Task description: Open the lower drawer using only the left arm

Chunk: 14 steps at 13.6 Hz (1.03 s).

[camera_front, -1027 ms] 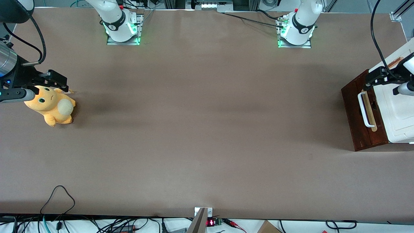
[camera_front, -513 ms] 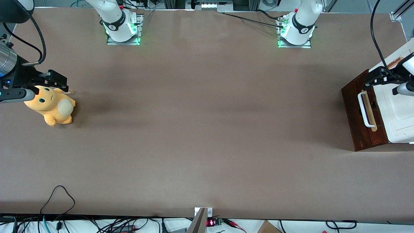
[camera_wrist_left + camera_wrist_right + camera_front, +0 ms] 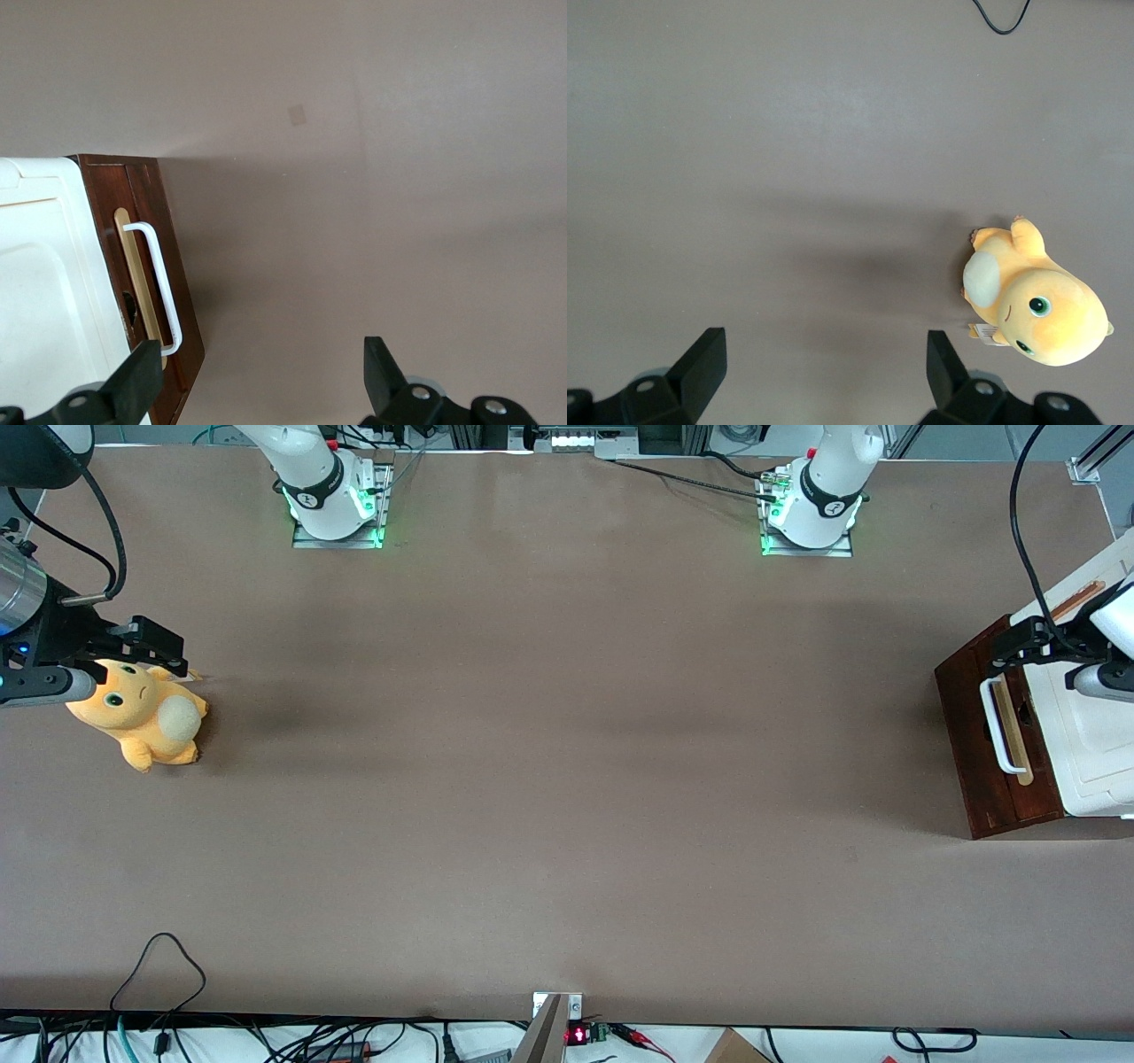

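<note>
Dark reddish wood marks the drawer [image 3: 974, 744] at the right edge of the front view, on the counter [image 3: 567, 779] at my working end, its white handle [image 3: 997, 726] facing the middle. My end effector [image 3: 1019, 642] hovers above the drawer's farther end, released, its 2 fingers [image 3: 137, 381] spread wide, touching nothing. A white cabinet [image 3: 1094, 735] sits above the drawer.
</note>
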### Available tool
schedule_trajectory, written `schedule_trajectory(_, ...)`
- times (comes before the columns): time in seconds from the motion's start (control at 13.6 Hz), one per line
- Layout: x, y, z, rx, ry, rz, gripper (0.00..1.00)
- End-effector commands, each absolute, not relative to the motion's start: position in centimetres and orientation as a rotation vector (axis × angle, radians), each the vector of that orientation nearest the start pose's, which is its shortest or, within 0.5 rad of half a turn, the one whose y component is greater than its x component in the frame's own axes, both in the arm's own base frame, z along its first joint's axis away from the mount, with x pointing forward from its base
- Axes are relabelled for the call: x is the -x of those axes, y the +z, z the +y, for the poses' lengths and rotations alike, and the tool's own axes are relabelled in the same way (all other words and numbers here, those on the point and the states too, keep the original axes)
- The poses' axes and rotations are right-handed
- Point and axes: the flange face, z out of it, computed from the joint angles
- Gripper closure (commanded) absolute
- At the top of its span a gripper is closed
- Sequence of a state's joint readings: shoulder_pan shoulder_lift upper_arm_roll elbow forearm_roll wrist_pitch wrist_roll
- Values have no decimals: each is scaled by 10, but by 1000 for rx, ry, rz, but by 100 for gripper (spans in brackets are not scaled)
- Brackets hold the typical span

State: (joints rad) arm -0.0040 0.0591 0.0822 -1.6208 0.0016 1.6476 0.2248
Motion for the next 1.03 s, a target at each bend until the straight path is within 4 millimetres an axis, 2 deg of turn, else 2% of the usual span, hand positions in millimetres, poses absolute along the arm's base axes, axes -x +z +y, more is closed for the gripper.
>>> schedule_trajectory(0.0, -577, 564, 49, 3131, 118, 253, 0)
schedule_trajectory(0.07, -572, 562, 51, 3136, 178, 248, 0)
schedule_trajectory(0.29, -577, 556, 43, 3111, 221, 265, 0)
schedule_trajectory(0.51, -586, 544, 23, 2900, 262, 343, 0)
schedule_trajectory(0.59, -588, 543, 15, 2821, 259, 317, 0)
schedule_trajectory(0.81, -594, 520, -22, 2593, 257, 229, 0)
schedule_trajectory(0.95, -598, 486, -41, 2438, 283, 152, 0)
